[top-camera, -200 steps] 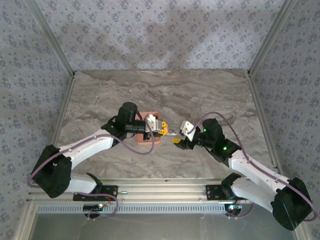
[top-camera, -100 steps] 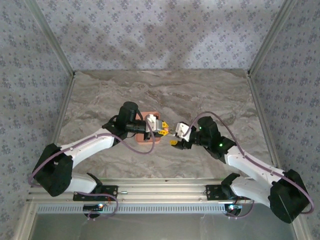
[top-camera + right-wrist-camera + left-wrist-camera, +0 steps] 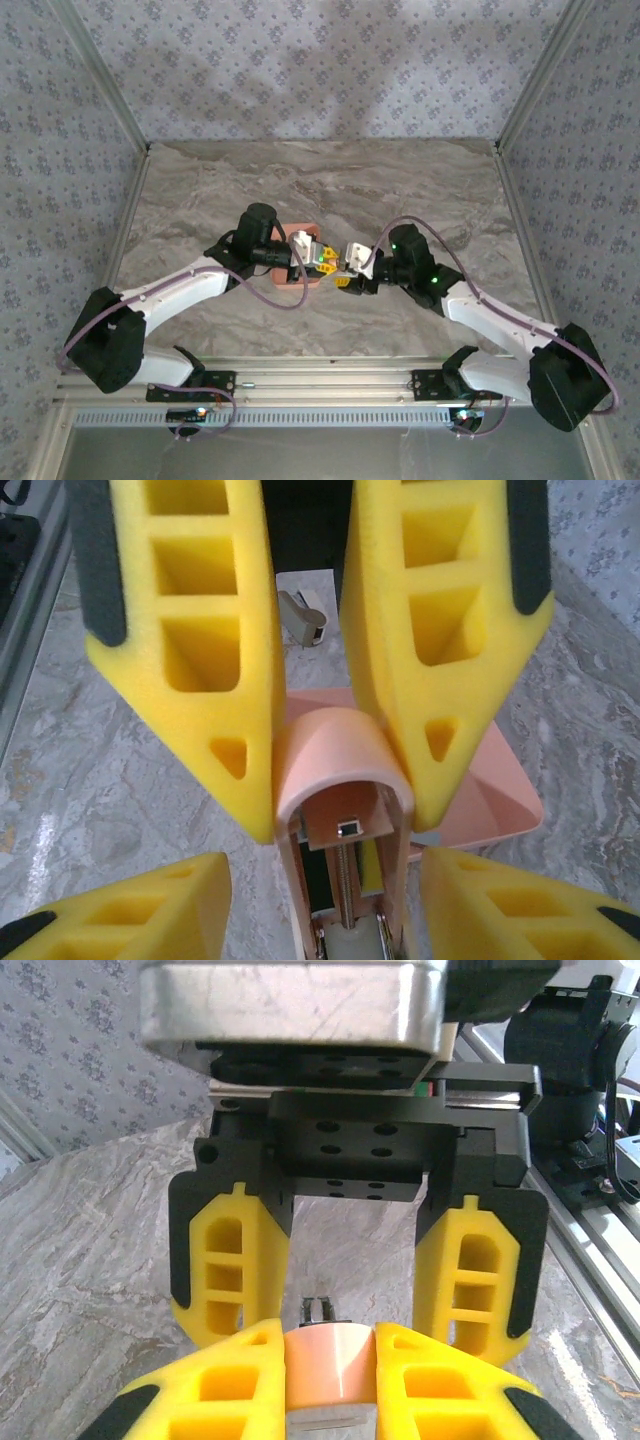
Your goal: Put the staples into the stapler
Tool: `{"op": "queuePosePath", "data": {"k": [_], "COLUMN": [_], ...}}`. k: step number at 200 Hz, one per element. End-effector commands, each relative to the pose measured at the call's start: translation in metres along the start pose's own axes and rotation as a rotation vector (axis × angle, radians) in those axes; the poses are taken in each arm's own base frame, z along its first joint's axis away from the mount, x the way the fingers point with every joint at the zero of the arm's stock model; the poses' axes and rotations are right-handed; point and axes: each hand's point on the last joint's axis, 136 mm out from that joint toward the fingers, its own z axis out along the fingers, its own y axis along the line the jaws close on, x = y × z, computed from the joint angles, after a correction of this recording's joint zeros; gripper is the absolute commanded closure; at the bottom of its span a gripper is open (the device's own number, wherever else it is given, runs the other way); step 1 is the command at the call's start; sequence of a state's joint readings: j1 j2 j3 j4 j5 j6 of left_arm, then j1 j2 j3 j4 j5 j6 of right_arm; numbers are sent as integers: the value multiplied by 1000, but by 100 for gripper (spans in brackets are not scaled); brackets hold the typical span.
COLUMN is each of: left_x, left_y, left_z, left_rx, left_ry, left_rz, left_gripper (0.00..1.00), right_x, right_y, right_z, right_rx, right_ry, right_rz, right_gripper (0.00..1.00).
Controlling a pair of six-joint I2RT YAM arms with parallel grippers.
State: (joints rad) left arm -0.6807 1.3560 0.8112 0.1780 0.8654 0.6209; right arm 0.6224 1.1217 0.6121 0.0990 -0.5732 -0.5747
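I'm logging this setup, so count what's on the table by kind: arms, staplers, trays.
Arms: 2 (left arm, right arm)
Stapler: 1
Tray: 1
Total: 4

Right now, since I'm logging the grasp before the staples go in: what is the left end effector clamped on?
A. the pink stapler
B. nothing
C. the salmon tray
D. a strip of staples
A: in the left wrist view the left end effector has its yellow fingers pressed against both sides of the pink stapler.
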Motion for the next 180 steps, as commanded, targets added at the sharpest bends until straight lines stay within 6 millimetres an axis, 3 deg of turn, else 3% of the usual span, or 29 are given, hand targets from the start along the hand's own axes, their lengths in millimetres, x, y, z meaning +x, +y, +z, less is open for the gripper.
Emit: {"op": "queuePosePath", "data": {"k": [1,29,78,99,118,137,180], "left_x": [-18,-20,-23,-22,-20,-14,20], "left_y": [0,0,0,5,17,27,56], "left_z": [0,-1,-1,-2,-3,-6,-21], "left_rx": [38,39,39,9,-61,-124,-369], "left_ry": [-50,-53,-59,-43,-22,11,129], "left_rz": [49,57,62,49,-16,-84,-292], "left_gripper": [81,81,81,78,65,47,23], "right_x": [-9,-6,-2,-1,2,16,50], "right_y": [0,-1,-5,-6,-11,-24,-53], "right_z": [-1,-2,-4,-6,-8,-8,-13], "right_rx": [-40,-55,-43,-31,5,95,300], "right_ry": [-26,-21,-11,-12,-1,48,142], "right_rz": [-6,12,27,39,83,178,475], "right_gripper": [48,54,76,81,81,81,84]}}
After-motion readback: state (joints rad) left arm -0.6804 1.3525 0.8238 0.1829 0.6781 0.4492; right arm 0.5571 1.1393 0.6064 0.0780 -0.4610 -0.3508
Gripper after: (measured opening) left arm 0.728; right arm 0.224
